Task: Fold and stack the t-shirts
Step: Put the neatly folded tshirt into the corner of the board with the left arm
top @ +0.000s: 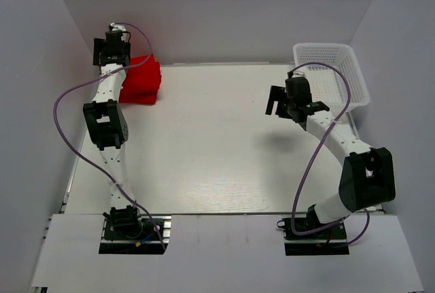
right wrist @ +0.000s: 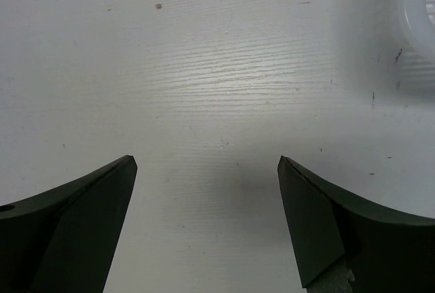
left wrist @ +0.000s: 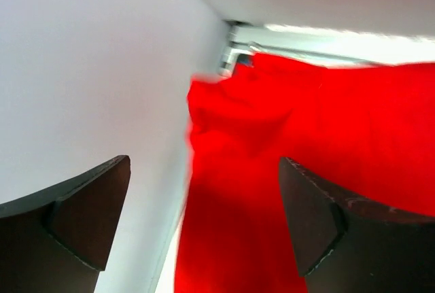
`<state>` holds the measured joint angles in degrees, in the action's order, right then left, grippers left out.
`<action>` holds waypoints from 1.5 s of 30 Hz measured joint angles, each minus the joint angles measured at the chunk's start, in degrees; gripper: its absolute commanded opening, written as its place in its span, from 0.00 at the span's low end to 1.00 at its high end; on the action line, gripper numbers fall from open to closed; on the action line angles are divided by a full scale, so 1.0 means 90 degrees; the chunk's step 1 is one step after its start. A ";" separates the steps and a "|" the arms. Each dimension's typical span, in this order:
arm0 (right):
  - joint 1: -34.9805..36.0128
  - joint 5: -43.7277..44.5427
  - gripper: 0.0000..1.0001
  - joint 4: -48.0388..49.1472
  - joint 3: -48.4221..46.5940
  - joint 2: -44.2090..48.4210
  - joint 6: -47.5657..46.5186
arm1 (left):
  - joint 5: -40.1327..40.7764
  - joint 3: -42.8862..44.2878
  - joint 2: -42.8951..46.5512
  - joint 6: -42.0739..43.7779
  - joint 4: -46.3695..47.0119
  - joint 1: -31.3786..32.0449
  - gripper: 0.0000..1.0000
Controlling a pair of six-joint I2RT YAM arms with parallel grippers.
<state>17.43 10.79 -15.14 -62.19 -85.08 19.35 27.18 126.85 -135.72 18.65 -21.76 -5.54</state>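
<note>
White links point(top: 114, 164), black joints point(top: 105, 124) and a looping purple cable point(top: 56, 109) form each arm point(top: 338, 138), with dark wedge-shaped fingers point(right wrist: 75, 225) on the left gripper point(left wrist: 204, 225) and right gripper point(right wrist: 207, 218).

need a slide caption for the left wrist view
Left pincer, open, aimed at the red t-shirts beside the white side wall.

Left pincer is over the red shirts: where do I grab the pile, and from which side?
Probably the edge of the t-shirts facing the open table, coming from above with the open left pincer. The side wall sits close beside the pile's other side, leaving little room for a finger there.
</note>
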 measured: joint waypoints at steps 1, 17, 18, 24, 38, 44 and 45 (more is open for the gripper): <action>0.0002 0.0000 0.90 -0.0036 -0.0046 -0.0039 -0.0002 | 0.0163 0.0034 0.0000 -0.0012 0.0061 -0.0005 1.00; 0.0029 -0.0085 0.90 -0.0277 0.0097 0.0789 -0.0029 | -0.0658 -0.0321 0.1071 -0.1387 -0.0940 0.0119 1.00; 0.0029 -0.0114 0.90 -0.0274 0.0168 0.0903 -0.0027 | -0.0935 -0.0517 0.1331 -0.1591 -0.1069 0.0158 1.00; 0.0029 -0.0391 0.90 -0.0279 0.0801 0.1474 -0.0027 | -0.1445 -0.2778 0.3271 -0.2875 -0.1282 0.1047 1.00; 0.0027 -0.0772 0.90 -0.0355 0.2866 0.3706 0.0056 | -0.0952 -0.7448 0.6747 -0.5360 -0.2256 0.3774 1.00; 0.0029 -0.0967 0.90 -0.0449 0.3211 0.4027 0.0165 | -0.0665 -0.7781 0.7553 -0.5824 -0.2586 0.3976 1.00; 0.0029 -0.0991 0.90 -0.0457 0.3225 0.4061 0.0168 | -0.0614 -0.7781 0.7691 -0.5858 -0.2608 0.3997 1.00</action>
<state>17.69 1.87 -19.25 -33.17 -48.53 20.86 21.65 56.82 -66.50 -34.06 -45.23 30.44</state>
